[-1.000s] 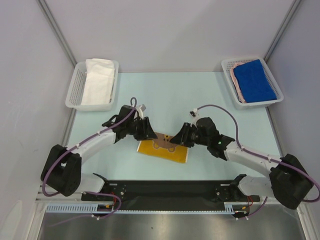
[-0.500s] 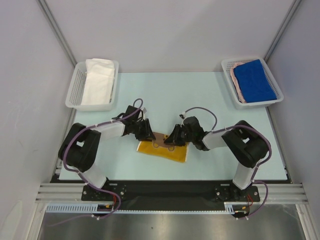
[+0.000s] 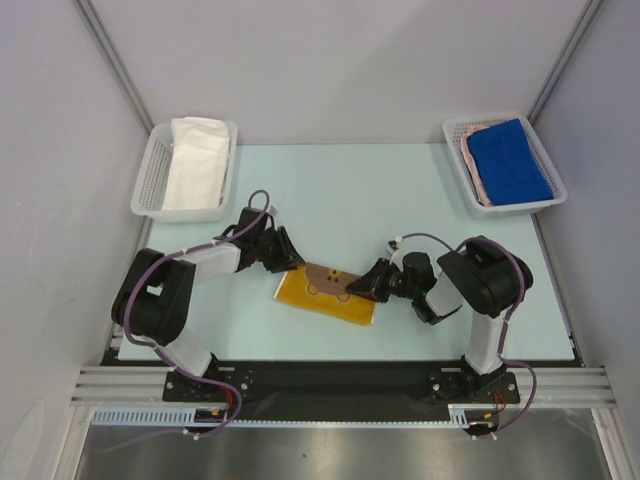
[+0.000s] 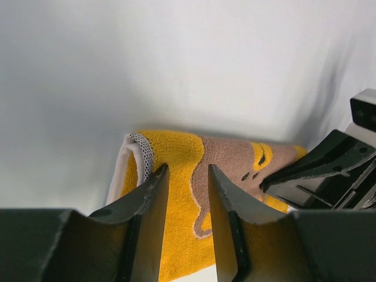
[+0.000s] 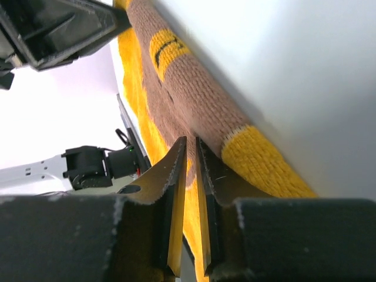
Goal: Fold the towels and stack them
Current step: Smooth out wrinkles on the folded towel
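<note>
Towel of yellow-orange terry with a brown bear (image 3: 322,296) lies folded on the pale bench (image 3: 400,190). Left tool (image 4: 187,169) stands apart over its edge. Right tool (image 5: 190,141) is nearly together at its brown fold; I cannot tell if it grips.

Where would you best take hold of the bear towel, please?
Probably at its far corners, coming down from above: the towel lies flat and folded, and the layered edge at its left end looks thick enough to pinch.
</note>
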`<state>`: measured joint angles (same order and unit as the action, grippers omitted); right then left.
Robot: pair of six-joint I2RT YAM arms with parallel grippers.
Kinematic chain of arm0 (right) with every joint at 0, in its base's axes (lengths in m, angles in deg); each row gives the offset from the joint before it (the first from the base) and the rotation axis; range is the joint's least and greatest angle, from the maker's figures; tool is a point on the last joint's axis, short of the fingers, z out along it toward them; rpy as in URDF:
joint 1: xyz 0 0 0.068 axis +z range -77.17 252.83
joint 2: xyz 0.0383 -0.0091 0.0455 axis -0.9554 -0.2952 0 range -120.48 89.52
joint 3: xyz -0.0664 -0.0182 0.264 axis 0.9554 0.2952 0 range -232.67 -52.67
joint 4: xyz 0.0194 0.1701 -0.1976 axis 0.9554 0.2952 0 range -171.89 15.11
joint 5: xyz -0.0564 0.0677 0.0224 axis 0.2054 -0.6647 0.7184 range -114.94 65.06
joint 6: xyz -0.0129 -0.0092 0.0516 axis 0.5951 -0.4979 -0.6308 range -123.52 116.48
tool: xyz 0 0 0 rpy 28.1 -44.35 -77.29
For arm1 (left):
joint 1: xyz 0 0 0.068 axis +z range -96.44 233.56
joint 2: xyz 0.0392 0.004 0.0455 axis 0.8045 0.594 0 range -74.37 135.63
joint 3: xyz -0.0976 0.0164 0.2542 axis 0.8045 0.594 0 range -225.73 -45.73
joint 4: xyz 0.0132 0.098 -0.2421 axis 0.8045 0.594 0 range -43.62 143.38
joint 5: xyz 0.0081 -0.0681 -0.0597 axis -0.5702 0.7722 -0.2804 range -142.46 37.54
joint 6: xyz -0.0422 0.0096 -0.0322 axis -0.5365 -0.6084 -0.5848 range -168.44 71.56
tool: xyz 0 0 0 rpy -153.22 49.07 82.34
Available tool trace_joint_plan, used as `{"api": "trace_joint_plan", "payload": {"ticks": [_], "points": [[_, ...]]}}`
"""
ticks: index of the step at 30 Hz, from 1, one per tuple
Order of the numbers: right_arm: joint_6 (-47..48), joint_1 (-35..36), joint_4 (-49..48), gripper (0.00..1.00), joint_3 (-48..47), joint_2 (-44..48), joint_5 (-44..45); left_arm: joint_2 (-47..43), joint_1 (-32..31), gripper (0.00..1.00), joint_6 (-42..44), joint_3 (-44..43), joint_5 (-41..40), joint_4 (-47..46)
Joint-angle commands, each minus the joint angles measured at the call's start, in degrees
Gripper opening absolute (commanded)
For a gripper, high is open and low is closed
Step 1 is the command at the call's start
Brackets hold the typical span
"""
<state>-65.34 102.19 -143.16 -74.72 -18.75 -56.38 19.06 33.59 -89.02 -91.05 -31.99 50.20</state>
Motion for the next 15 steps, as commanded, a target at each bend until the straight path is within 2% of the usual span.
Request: {"api": "trace_joint_plan", "payload": {"ticks": [1, 6, 10, 14, 15], "points": [[0.2, -1.0, -3.8, 0.17, 4.1, -3.4, -0.6, -0.8, 0.6, 0.39, -1.9, -0.5, -2.3, -2.2], [-0.8, -5.2, -8.5, 0.17, 7.9, -3.7, -2.5, -0.5, 0.9, 0.38, -2.1, -0.6, -4.0, -1.6], [0.6, -8.2, -6.7, 0.17, 10.3, 0.4, -3.4, -0.8, 1.0, 0.39, -1.7, -1.3, -4.7, -0.6], [4.9, -9.4, 4.0, 0.17, 10.3, 8.8, -1.3, -1.6, 0.9, 0.40, -1.1, -3.2, -5.3, 0.8], [6.3, -9.4, 11.8, 0.17, 9.7, 11.3, -0.4, -1.8, 1.0, 0.41, -1.1, -3.5, -5.5, 1.2]]}}
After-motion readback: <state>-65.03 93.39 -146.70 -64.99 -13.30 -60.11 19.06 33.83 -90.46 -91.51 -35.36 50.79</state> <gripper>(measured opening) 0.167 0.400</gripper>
